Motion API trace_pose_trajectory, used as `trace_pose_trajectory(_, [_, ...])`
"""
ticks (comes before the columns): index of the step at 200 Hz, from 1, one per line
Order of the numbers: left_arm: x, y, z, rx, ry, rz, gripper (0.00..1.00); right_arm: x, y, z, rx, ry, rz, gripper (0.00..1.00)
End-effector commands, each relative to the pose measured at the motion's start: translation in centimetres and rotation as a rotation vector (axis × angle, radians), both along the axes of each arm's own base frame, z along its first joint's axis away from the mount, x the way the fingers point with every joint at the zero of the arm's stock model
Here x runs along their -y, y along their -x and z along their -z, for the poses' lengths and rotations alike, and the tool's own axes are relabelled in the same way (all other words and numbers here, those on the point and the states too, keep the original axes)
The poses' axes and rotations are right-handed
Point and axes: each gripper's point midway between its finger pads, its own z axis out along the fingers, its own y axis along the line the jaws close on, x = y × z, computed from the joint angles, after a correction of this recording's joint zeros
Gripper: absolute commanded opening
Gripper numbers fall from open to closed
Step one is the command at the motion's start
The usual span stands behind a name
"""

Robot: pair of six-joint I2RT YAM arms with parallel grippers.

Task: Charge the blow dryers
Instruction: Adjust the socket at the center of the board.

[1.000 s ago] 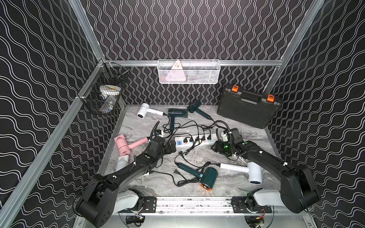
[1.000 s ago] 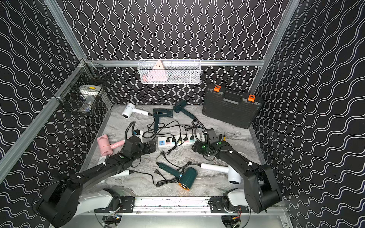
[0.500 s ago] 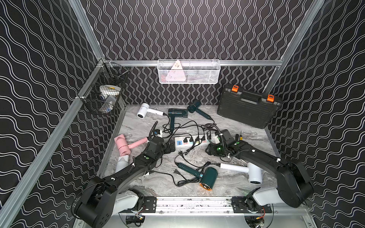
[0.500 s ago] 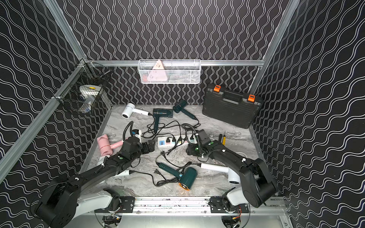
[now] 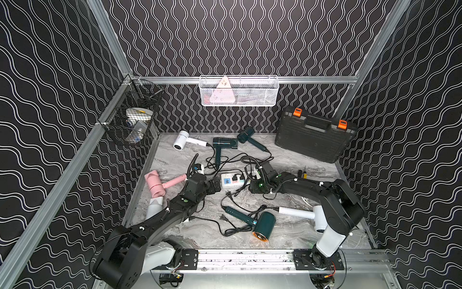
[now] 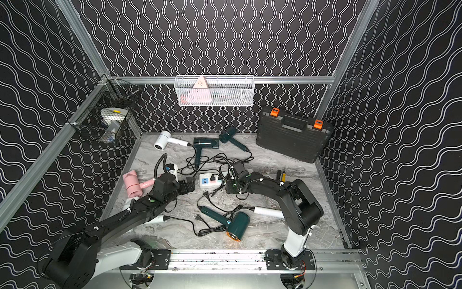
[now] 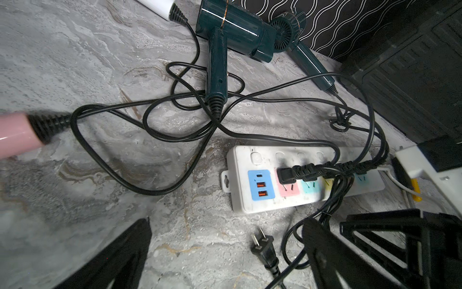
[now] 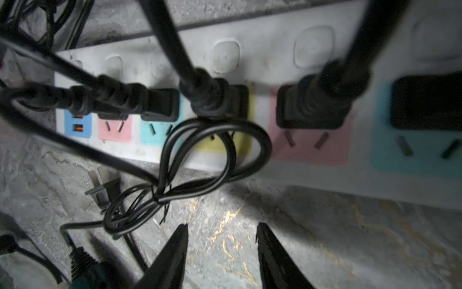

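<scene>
table (image 7: pixel 75 62): marbled, matt | green dryer (image 7: pixel 232 27): glossy plastic | toolcase (image 5: pixel 312 135): ribbed black plastic

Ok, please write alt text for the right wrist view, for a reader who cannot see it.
Close-up of a white power strip with coloured sockets, several black plugs pushed in. The right gripper, open and empty, points toward it over the grey table.

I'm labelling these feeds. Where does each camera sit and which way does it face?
Both top views: high at the front, facing down toward the back wall; left arm, right arm, left claw, right claw.
Left wrist: on the left arm, facing the power strip and a dark green blow dryer; its open claw.
Right wrist: on the right arm, close to the strip's plugs; its claw.
All share the power strip.
</scene>
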Motion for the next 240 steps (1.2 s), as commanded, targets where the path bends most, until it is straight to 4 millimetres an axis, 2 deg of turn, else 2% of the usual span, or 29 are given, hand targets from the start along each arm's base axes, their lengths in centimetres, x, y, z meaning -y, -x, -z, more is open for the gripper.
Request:
trace_pose_trajectory(1, [-0.2,-0.2,-0.4,0.016,0.007,-0.017,0.99,-0.7,-1.8,0.1,0.048,0.01,0.003,0.45])
trace_pose_trajectory(28, [-0.2,-0.2,-0.3,0.015,0.006,-0.017,0.99,-1.0,-2.7,1.2,0.049,0.036,0.004,0.44])
trace_pose_trajectory(30, [-0.3,-0.2,-0.4,0.015,0.006,-0.017,0.99,-1.4,-3.3,0.5,0.067,0.023,0.004,0.44])
trace_pose_trajectory(34, [-0.3,-0.2,-0.3,0.014,0.005,-0.018,0.99,-1.6,-3.7,0.3,0.076,0.022,0.005,0.44])
trace_pose_trajectory(69, [-0.3,-0.2,-0.4,0.018,0.006,-0.019,0.99,-1.9,-5.2,1.1,0.093,0.05,0.002,0.44])
trace_pose_trajectory(92, [-0.3,-0.2,-0.4,0.018,0.008,-0.018,0.99,-1.9,-5.8,1.0,0.099,0.06,-0.003,0.44])
trace_pose_trajectory(108, [-0.4,-0.1,-0.4,0.019,0.005,-0.022,0.99,-1.9,-5.8,-0.1,0.112,0.058,-0.019,0.44])
trace_pose_trajectory(160, [-0.7,-0.1,-0.4,0.018,-0.001,-0.035,0.99,-2.6,-1.7,-4.6,0.168,0.006,-0.107,0.51])
trace_pose_trajectory(165, [-0.7,-0.1,-0.3,0.016,-0.003,-0.037,0.99,-2.3,-0.6,-3.9,0.148,0.013,-0.121,0.52])
trace_pose_trajectory(205, [-1.1,-0.2,-0.2,0.011,-0.007,-0.051,0.99,-4.3,3.1,-4.7,0.14,0.014,-0.229,0.53])
trace_pose_trajectory(240, [-1.2,-0.2,-0.1,0.009,-0.005,-0.057,0.99,-6.4,7.1,-4.6,0.124,-0.015,-0.396,0.53])
